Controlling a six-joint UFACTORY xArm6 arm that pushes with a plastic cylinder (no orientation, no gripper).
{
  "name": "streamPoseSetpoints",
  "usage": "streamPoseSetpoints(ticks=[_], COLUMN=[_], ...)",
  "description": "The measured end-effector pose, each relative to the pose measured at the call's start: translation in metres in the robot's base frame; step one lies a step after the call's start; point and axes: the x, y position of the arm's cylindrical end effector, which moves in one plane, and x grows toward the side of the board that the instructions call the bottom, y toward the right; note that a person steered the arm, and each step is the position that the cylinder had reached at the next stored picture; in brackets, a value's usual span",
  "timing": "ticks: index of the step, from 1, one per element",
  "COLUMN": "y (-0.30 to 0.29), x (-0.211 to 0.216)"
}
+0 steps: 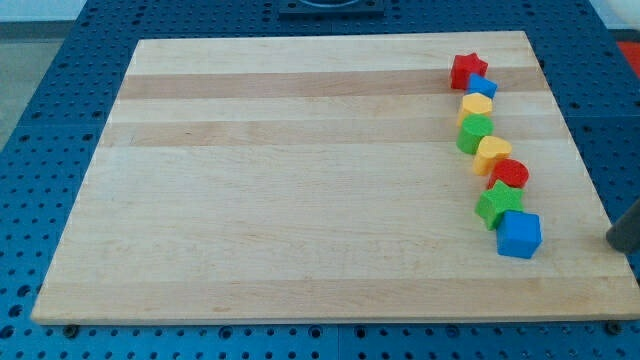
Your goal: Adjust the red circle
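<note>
The red circle (510, 173) lies on the wooden board (300, 180) near the view's right edge, in a column of touching blocks. Above it sit a yellow heart-like block (491, 152), a green block (474, 133), a yellow block (476, 104), a blue block (482, 86) and a red star (466, 70). Below it are a green star (497, 204) and a blue cube (519, 235). My rod shows only as a dark stub at the view's right edge, and my tip (615, 243) lies right of the blue cube, apart from all blocks.
The board rests on a blue perforated table (60, 130). The board's right edge runs close to the block column and to my tip.
</note>
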Motion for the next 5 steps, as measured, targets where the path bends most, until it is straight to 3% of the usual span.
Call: streamPoseSetpoints(ticks=[2,5], y=[-0.003,-0.036], x=[-0.049,-0.067])
